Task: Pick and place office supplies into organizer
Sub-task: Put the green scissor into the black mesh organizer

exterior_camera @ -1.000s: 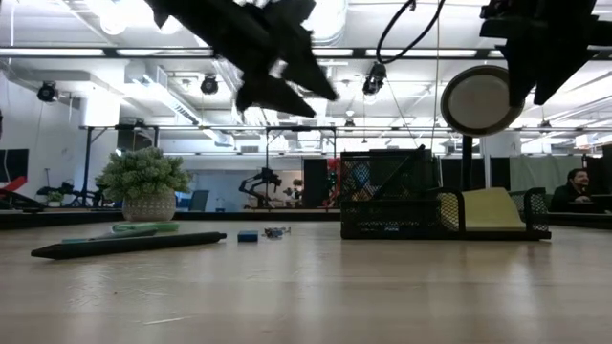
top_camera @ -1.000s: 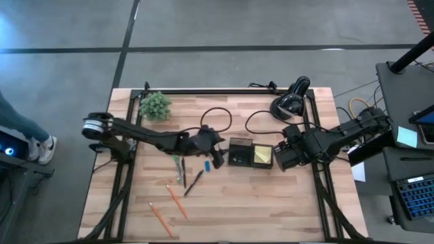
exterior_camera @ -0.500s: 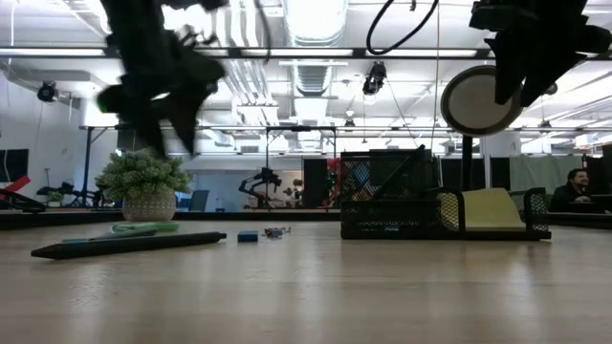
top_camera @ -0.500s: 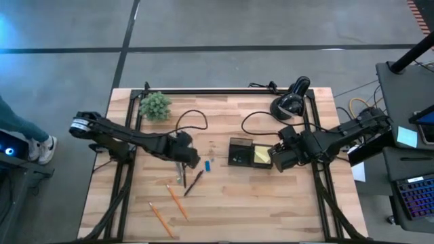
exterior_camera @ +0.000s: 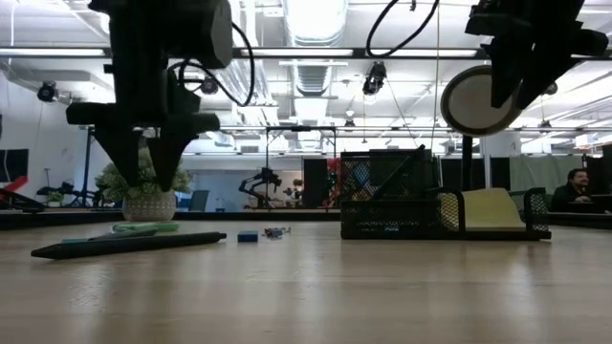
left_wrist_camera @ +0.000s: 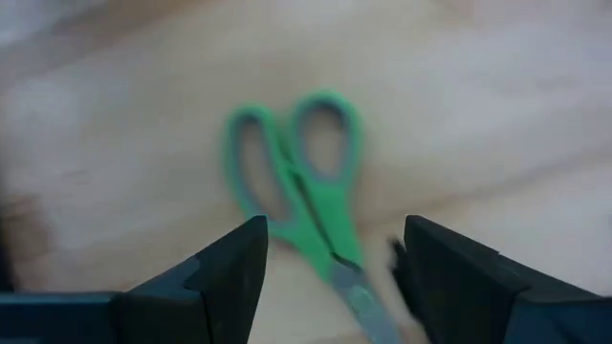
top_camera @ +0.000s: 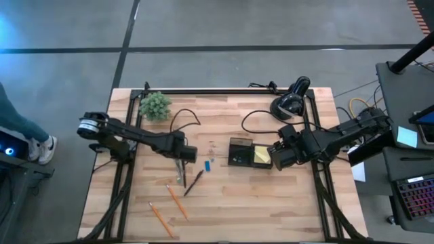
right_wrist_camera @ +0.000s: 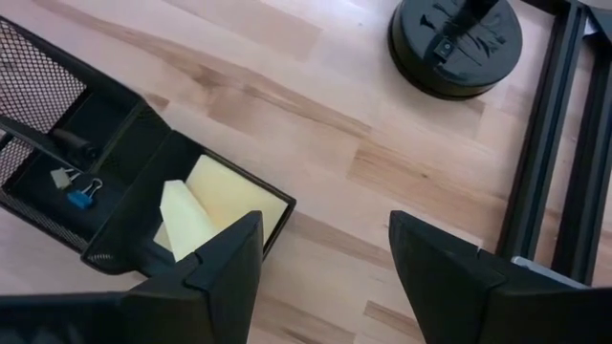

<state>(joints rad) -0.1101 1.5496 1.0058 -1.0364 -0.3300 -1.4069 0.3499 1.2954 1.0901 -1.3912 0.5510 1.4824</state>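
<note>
Green-handled scissors (left_wrist_camera: 296, 182) lie flat on the wooden table (top_camera: 271, 203), left of centre (top_camera: 179, 167). My left gripper (left_wrist_camera: 332, 234) hangs open above them, fingers pointing down (exterior_camera: 145, 180), clear of the table. A dark pen (top_camera: 193, 181), two orange pencils (top_camera: 176, 201) and a small blue piece (top_camera: 207, 165) lie nearby. The black mesh organizer (top_camera: 241, 152) stands mid-table, with a yellow sticky-note pad (right_wrist_camera: 220, 205) in its right compartment. My right gripper (right_wrist_camera: 325, 248) hovers open above the organizer's right end (top_camera: 277, 156).
A black desk lamp (top_camera: 290, 98) with its round base (right_wrist_camera: 457, 38) stands at the far right, its cable looping over the table. A small potted plant (top_camera: 155, 105) sits at the far left. Small clips (right_wrist_camera: 75, 189) lie in the organizer. Black frame rails (top_camera: 319, 183) run along both sides.
My left gripper has swung from beside the organizer toward the table's left edge and come down, tipping from a slant to pointing nearly straight down and rolling about its axis, so that it now hangs over the scissors. It has stayed open.
</note>
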